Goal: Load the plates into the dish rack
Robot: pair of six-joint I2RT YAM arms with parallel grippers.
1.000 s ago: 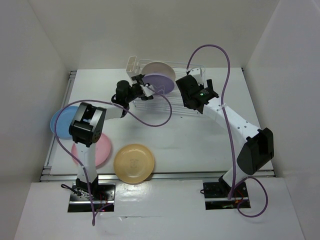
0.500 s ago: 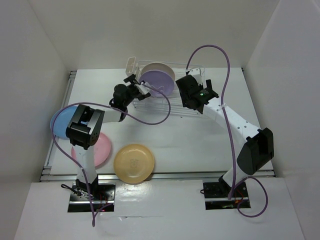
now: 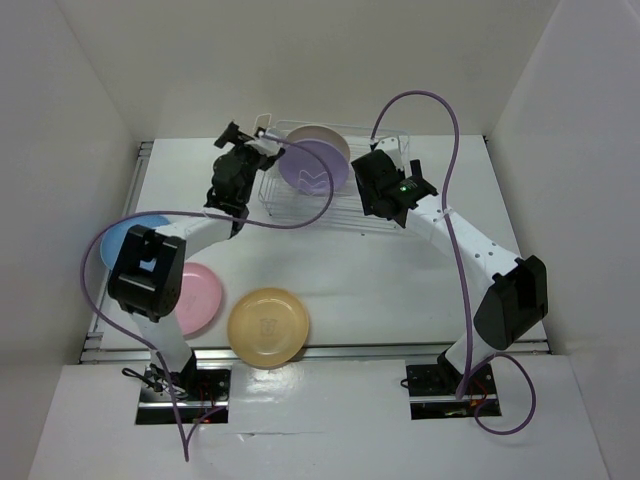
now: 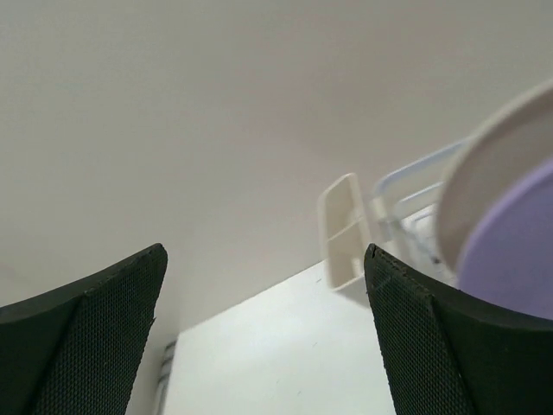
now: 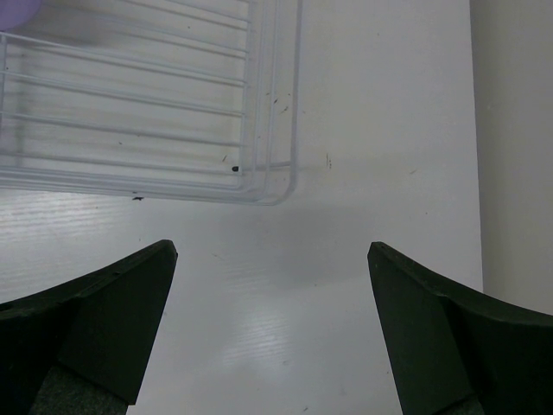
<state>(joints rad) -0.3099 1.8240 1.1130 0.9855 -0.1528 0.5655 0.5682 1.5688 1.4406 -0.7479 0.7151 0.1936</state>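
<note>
Two plates [image 3: 313,166] stand in the dish rack [image 3: 350,210] (rear centre) — three others [image 3: 268,326] lie front-left.

The left arm [image 3: 185,235] rises from its base with the elbow folded on the left side, the forearm running forward and to the right; its wrist tips upward, so the left tool [image 3: 247,135] points up and away; its two black textured fingers [image 4: 78,337] stand wide apart with nothing between them; the right arm [image 3: 468,252] slants forward and leftward from its base; the right tool [image 5: 272,255] aims downward, its fingers [image 5: 86,320] spread wide and empty.
</note>
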